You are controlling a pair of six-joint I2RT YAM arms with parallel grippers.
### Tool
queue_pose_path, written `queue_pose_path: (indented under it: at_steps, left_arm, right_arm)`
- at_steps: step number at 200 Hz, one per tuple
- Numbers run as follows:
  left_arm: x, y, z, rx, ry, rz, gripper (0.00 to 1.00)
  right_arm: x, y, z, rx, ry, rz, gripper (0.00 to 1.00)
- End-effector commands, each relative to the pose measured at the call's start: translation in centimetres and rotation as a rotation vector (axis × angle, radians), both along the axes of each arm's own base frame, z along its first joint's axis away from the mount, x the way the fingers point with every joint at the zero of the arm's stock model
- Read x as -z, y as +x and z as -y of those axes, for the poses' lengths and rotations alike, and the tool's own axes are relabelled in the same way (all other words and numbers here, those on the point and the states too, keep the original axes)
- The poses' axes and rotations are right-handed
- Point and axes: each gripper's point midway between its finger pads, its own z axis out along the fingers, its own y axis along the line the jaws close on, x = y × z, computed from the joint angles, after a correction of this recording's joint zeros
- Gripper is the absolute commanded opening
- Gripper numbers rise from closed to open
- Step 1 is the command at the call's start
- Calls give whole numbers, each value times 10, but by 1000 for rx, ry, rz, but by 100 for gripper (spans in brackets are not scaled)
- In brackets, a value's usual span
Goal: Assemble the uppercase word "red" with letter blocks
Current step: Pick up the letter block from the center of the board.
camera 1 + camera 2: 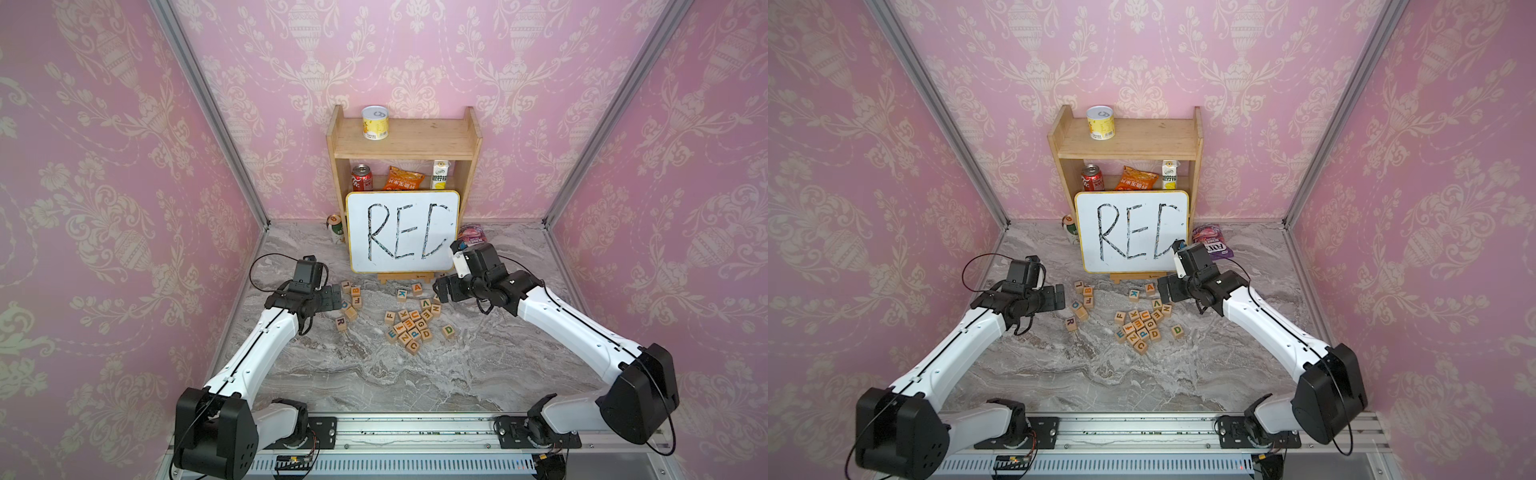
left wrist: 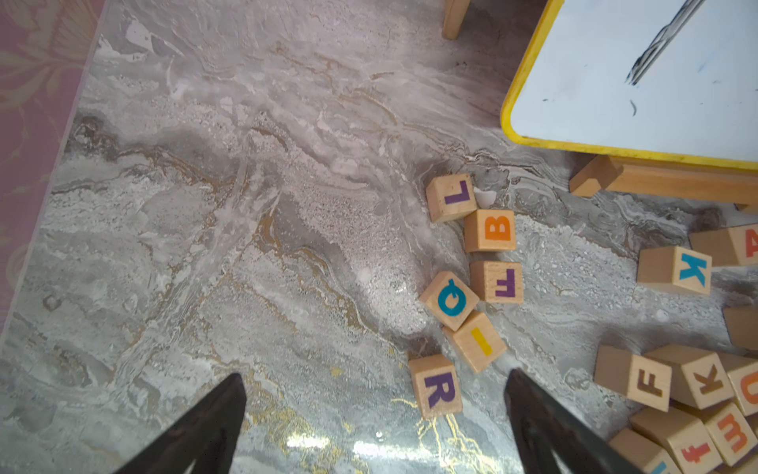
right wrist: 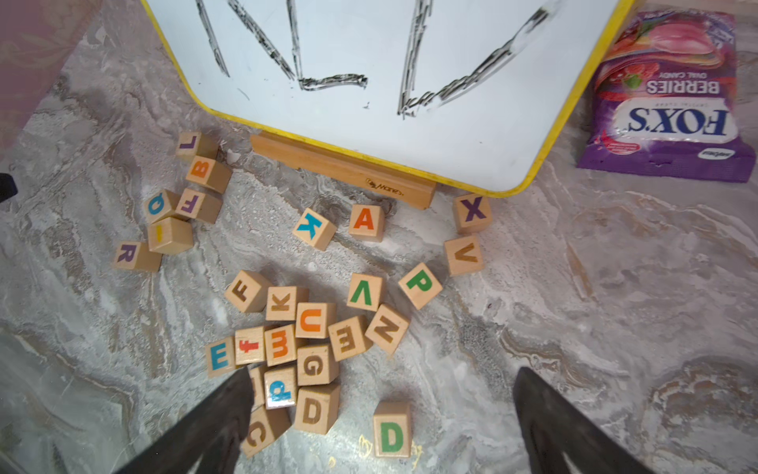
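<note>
The purple R block (image 1: pixel 340 322) (image 2: pixel 438 388) lies alone on the marble table, just in front of a small cluster of cubes. The green D block (image 1: pixel 448 331) (image 3: pixel 391 435) lies apart, to the right of the middle pile. A cube with a teal E (image 1: pixel 391 333) (image 3: pixel 219 356) sits at the pile's left edge. My left gripper (image 1: pixel 337 297) (image 2: pixel 375 373) hovers open and empty; in its wrist view the R lies between the fingers. My right gripper (image 1: pixel 438 289) (image 3: pixel 383 369) is open and empty, with the green D showing between its fingers.
A whiteboard (image 1: pixel 402 237) with RED handwritten on it stands on a wooden easel before a shelf (image 1: pixel 405 141) of cans and snacks. A purple candy bag (image 3: pixel 664 94) lies to its right. Several other letter cubes are scattered about, among them a brown D (image 3: pixel 313 410).
</note>
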Motion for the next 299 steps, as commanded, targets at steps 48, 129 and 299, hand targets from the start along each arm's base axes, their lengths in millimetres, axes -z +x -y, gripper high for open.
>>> queue_pose_path:
  at_steps: [48,129,299]
  left_arm:
    - [-2,-54,7,-53,-87,-226,99]
    - [15,-66,11,-137,-133,-361,96]
    - [71,-20,47,-112,-235,-466,68]
  right_arm:
    - [-38,-34,-56,-104,33,-51,100]
    - [-50,-93,-105,-197,27,-94,100]
    - [-48,-127,-113,-271,-15,-111,100]
